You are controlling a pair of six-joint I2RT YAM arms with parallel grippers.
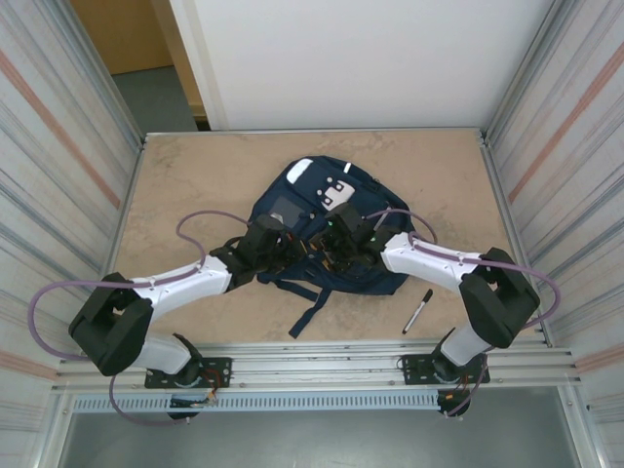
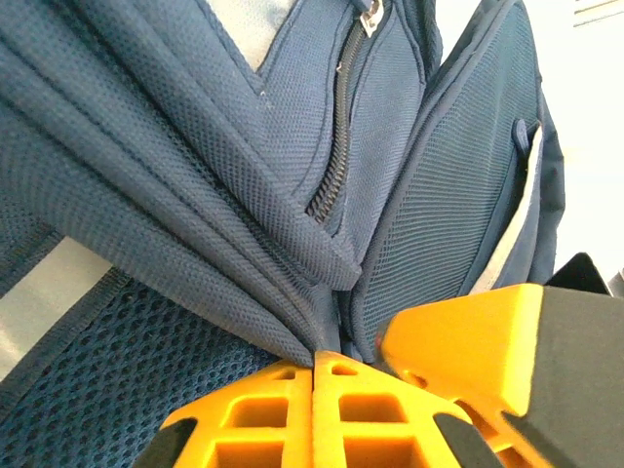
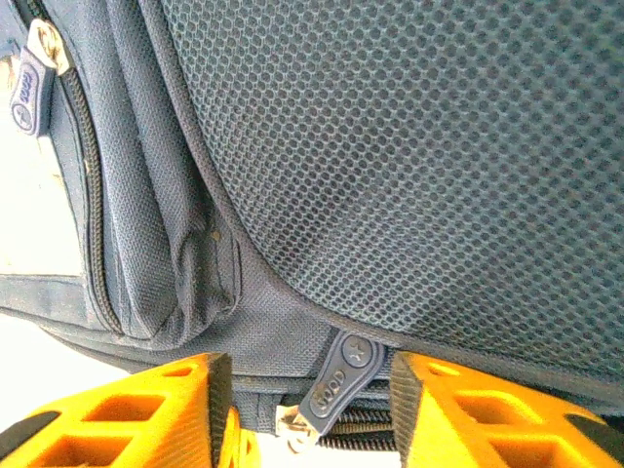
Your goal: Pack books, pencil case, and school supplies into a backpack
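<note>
- left gripper (image 2: 314,363): clenched, orange fingers pressed together at bottom centre of the left wrist frame, pinching a fold of navy fabric of the backpack (image 2: 195,175)
- fabric folds fan out from the pinch toward upper left; a zipper (image 2: 336,146) runs down from top centre toward it
- orange block (image 2: 468,336) at lower right of the same frame, just beside the left fingers; cannot tell what it belongs to
- right gripper (image 3: 310,385): released, two orange fingers apart at the bottom of the right wrist frame, grasping nothing
- zipper pull (image 3: 341,375) sits in the gap between them, nearer the right-hand finger; contact cannot tell
- mesh panel (image 3: 419,166) across upper right of that frame, pull tab (image 3: 29,83) at upper left
- top view: backpack at centre of table (image 1: 195,166), both arms reach in from the bottom corners and meet on its lower half
- dark strap (image 1: 307,314) trails toward bottom centre
- black marker (image 1: 417,311) lies on the table at lower right of the backpack, apart from it, near the right arm's elbow
</note>
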